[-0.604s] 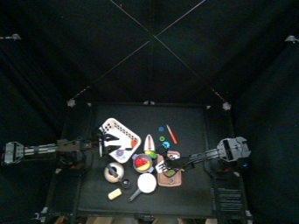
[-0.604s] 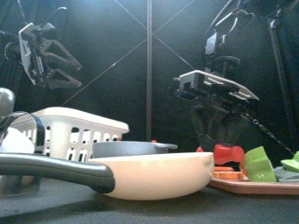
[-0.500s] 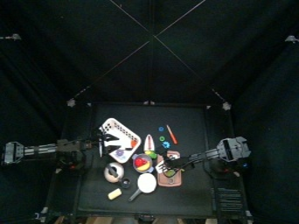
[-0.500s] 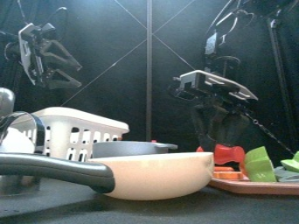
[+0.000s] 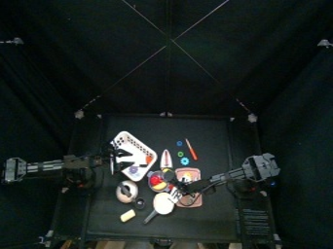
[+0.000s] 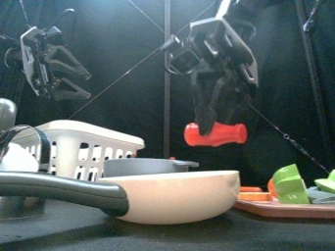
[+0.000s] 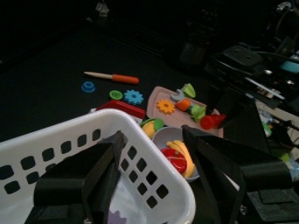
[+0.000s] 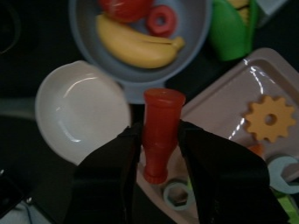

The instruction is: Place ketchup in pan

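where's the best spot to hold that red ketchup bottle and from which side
Around the middle of its body, from above, as the right pincer has it now. The ketchup bottle hangs roughly level in the front view, and its round, narrow body fits between the jaws, one on each long side. That probably keeps both ends balanced on the way to the cream pan.

Ketchup bottle point(image 6: 216, 133) hangs beside pan point(image 6: 177, 196), at tray's edge.

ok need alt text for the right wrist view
The right gripper holds a red ketchup bottle in its jaws near a cream pan and a pink tray. Beyond sits a grey pot with a banana and other toy food.
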Motion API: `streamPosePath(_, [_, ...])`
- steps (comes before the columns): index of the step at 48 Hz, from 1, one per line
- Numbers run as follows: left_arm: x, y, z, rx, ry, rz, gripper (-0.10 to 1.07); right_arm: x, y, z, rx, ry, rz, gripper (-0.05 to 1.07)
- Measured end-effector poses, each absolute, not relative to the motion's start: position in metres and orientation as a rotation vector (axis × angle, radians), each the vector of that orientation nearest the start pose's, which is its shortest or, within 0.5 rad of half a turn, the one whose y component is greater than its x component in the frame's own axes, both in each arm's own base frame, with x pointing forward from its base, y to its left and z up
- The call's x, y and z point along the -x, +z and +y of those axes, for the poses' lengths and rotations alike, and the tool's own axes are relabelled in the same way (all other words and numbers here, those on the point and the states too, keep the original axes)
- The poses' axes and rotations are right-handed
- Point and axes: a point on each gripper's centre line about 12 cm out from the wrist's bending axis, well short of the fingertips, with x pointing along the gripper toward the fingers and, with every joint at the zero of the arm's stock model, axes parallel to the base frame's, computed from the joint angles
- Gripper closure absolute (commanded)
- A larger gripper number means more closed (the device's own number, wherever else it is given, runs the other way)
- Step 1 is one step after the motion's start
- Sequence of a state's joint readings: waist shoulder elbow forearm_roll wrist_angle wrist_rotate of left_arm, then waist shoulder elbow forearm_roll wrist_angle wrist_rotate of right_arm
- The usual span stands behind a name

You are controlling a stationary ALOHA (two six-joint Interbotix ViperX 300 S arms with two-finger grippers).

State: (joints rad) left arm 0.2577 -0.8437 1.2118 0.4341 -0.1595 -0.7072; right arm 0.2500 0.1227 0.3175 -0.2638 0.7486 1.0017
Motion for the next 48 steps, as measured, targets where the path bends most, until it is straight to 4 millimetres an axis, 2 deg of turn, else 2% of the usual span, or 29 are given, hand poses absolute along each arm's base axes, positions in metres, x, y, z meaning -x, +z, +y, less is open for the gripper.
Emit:
streamPosePath(8, [-0.205, 0.237, 0.046, 0.312, 0.221, 0.193, 0.06, -0.414, 0.166, 0.094, -0.416, -0.366, 1.119, 0.4])
streamPosePath(24, [-0.205, 0.236, 0.047, 0.313, 0.223, 0.194, 0.06, -0.439, 0.151, 0.116, -0.283, -0.28, 1.156, 0.4])
streamPosePath(37, [-0.205, 0.237, 0.046, 0.312, 0.221, 0.193, 0.06, -0.45, 0.136, 0.12, -0.205, -0.31, 1.243, 0.39])
streamPosePath(48, [-0.205, 0.236, 0.047, 0.313, 0.223, 0.194, 0.06, -0.454, 0.135, 0.119, -0.169, -0.334, 1.261, 0.39])
